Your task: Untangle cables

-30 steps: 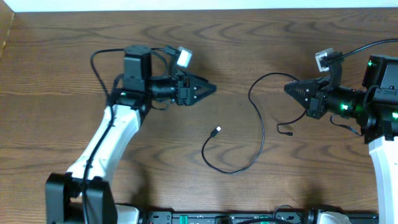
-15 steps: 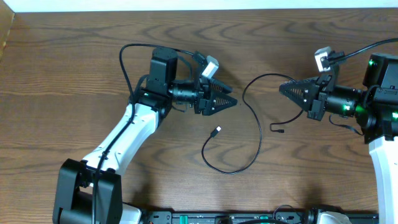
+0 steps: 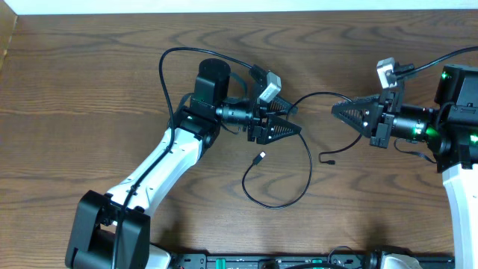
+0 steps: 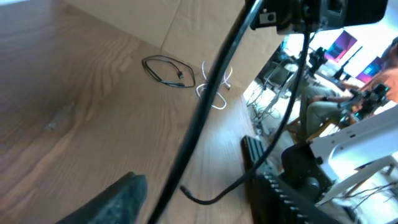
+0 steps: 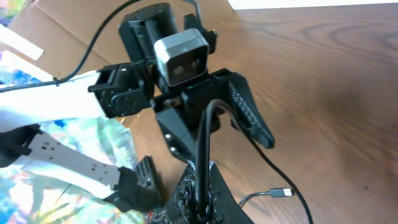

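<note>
A brown wooden table (image 3: 89,75) seen from above, with two robot arms reaching toward its middle. The left arm (image 3: 160,161), white with a black wrist, comes in from the lower left. The right arm (image 3: 459,97) enters from the right edge. Their claws point at each other and are near but not touching. The right claw (image 3: 334,112) is pinched closed on a thin black cable (image 3: 309,161), which its wrist camera shows rising from between its fingertips. From that grip the cable arcs up and to the left and crosses the mouth of the left claw (image 3: 295,119). It then drops toward the near edge, curls into an open loop and ends in a small plug (image 3: 259,158) lying on the table just below the left claw. A short tail end lies below the right claw. The left claw's fingers (image 4: 124,196) stand apart and hold nothing; in its wrist view the cable slants through the gap between them, crosswise to the fingers. The strand thus lies already inside the left claw's reach, so closing there looks like the likely next move. Far off in that same view, a small black coil (image 4: 166,68) and a white cord (image 4: 214,93) lie close together; whether they touch cannot be told.
</note>
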